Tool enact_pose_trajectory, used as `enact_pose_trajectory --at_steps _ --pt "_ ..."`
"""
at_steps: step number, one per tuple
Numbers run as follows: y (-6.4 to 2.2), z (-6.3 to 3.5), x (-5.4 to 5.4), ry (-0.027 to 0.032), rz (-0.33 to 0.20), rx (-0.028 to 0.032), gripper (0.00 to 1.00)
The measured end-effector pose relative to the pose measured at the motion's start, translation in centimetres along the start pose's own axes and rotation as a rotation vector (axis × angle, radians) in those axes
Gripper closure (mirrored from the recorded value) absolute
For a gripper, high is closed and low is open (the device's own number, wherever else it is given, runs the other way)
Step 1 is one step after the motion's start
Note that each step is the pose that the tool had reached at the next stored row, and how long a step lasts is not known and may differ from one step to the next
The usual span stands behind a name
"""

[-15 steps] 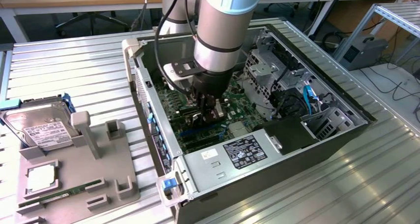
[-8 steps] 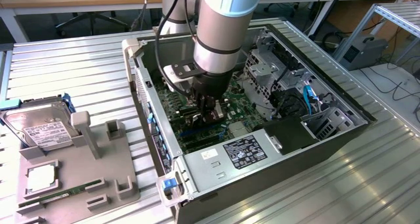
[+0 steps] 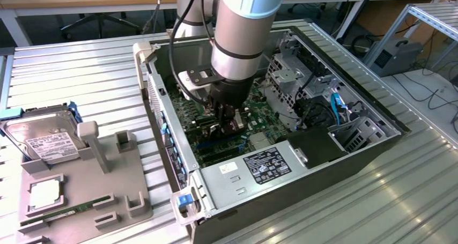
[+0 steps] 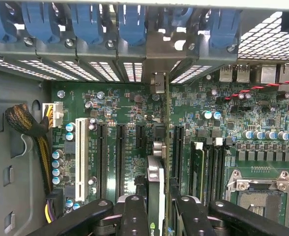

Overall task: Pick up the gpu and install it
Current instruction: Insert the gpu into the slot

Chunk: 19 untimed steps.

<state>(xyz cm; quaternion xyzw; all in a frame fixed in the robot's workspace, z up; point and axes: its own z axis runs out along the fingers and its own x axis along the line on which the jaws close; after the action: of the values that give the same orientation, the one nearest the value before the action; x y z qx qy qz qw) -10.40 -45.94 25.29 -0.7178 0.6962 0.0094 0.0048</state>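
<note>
Fingers (image 4: pixel 154 211) closed on the gpu (image 4: pixel 157 182), gripping it edge-on from both sides.

Exterior view: arm reaches down into the open computer case (image 3: pixel 372 147); gripper (image 3: pixel 227 123) sits low over the motherboard (image 3: pixel 265 123), card barely visible beneath it. Case lies on a ribbed metal table (image 3: pixel 86 72). At the exterior view's left, a grey fixture tray (image 3: pixel 107 196) carries a hard drive (image 3: pixel 43 139) and a memory stick (image 3: pixel 64 209).

Wrist view: gpu stands upright between the expansion slots (image 4: pixel 120 157), its bracket end toward the rear slot openings with blue clips (image 4: pixel 130 24).

Risk: slight lateral offset or tilt would put the card edge beside its slot; bracket could catch on the rear panel.

Room: desks, cables, workshop floor.
</note>
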Motion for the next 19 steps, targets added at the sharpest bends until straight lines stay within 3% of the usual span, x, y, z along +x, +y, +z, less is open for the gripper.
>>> enact_pose_trajectory --at_steps 19 --pt "0.1 0.54 0.0 0.0001 0.0 0.0004 0.73"
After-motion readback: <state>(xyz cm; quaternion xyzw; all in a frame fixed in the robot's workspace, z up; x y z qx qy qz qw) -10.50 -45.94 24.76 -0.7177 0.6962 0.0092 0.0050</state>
